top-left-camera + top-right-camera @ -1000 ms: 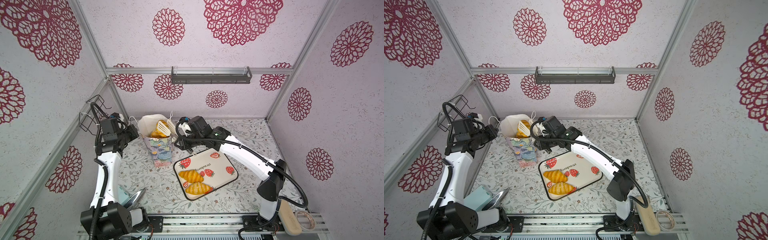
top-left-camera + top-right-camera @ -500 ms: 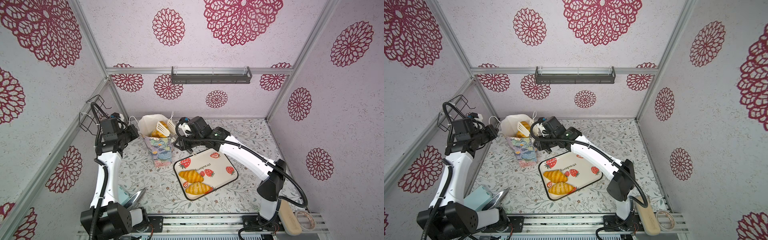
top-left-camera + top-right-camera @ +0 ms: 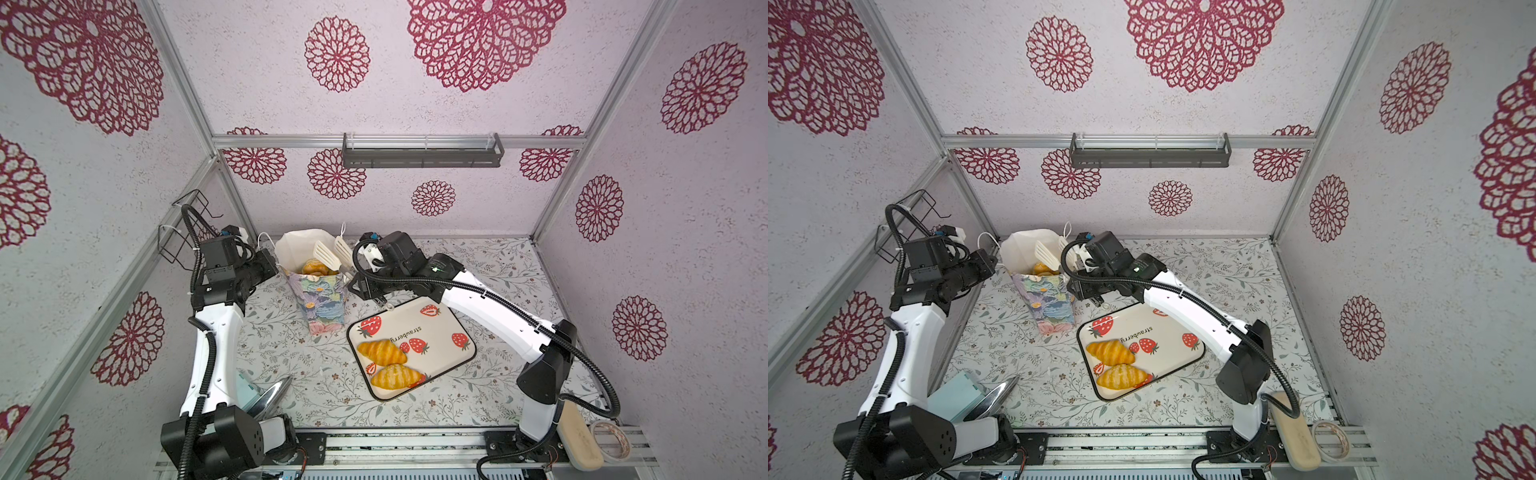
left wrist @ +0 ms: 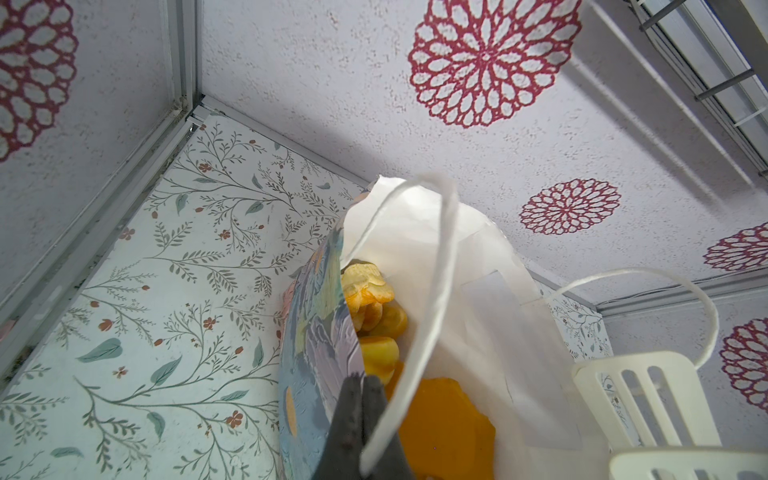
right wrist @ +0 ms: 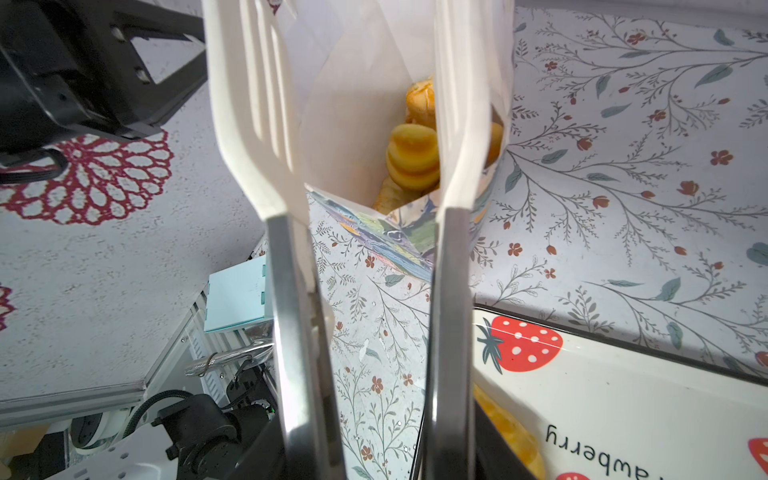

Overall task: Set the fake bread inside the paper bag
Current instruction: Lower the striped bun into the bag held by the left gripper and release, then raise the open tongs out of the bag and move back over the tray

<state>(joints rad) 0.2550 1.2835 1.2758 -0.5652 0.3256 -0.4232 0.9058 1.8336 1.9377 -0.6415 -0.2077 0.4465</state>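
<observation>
1. My left jaws are pinched fully together on the rim of the paper bag (image 4: pixel 316 332), and a white cord handle (image 4: pixel 432 311) hangs just beside them. If that thin edge slips or tears, I'd expect the mouth to sag shut.
2. The bag stands upright on the bench (image 3: pixel 291 353) with bread (image 3: pixel 313 267) piled inside. It's tall and held by one edge only, so a sideways nudge could tip it and spill the lot.
3. My right jaws are clamped on the handles of the tongs (image 3: pixel 332 255), whose white blades are spread and empty at the bag's mouth. I can't tell whether both blades clear the wall. On the way out, one could hook the rim or a cord.
4. Two croissants (image 3: pixel 382 351) wait on the strawberry tray (image 3: pixel 440 332). They look glossy, so a weak squeeze may drop one short of the bag.
</observation>
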